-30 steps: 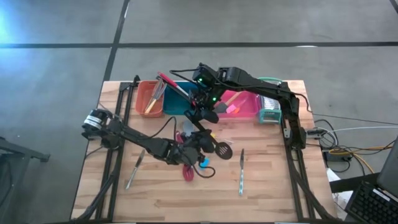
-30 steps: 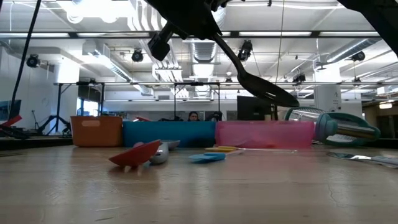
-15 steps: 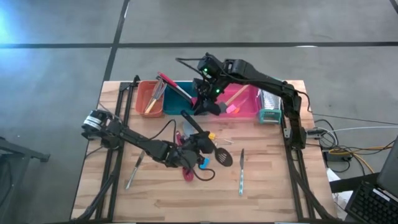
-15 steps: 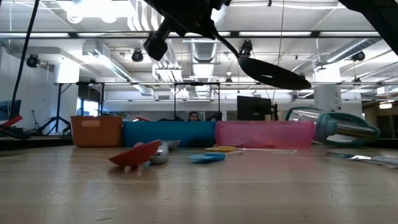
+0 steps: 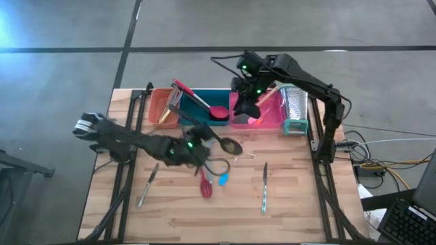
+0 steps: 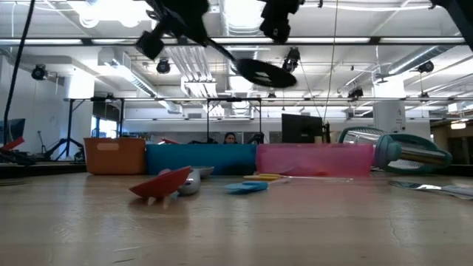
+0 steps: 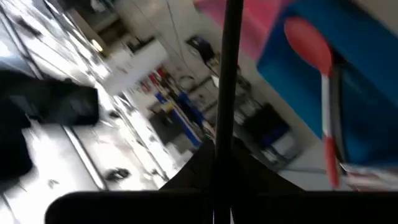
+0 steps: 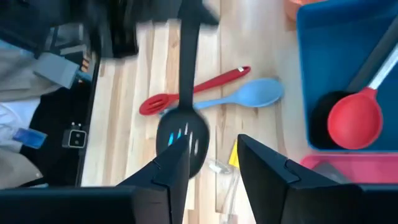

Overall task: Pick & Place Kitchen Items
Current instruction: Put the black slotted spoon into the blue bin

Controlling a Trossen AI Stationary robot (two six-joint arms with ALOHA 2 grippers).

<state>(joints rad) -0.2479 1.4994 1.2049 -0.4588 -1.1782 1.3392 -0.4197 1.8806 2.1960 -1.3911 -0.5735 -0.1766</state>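
Wooden table (image 5: pixel 293 197) | left fingers (image 5: pixel 197 141) clamp black slotted spoon (image 5: pixel 230 145) midair | right fingers (image 5: pixel 246 107) apart above pink tray (image 5: pixel 271 124)

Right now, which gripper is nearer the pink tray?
Right. The right gripper hovers over the pink tray; the left gripper holds a black slotted spoon nearer the table's middle.

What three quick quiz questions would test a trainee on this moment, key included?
1. True or false: the left gripper is shut on the black slotted spoon, lifted off the table.
2. Which tray holds the red ladle? A orange, B teal, C pink.
3. Fill in: the right gripper stands ____ and holds nothing.
Key: 1 true; 2 B; 3 open.
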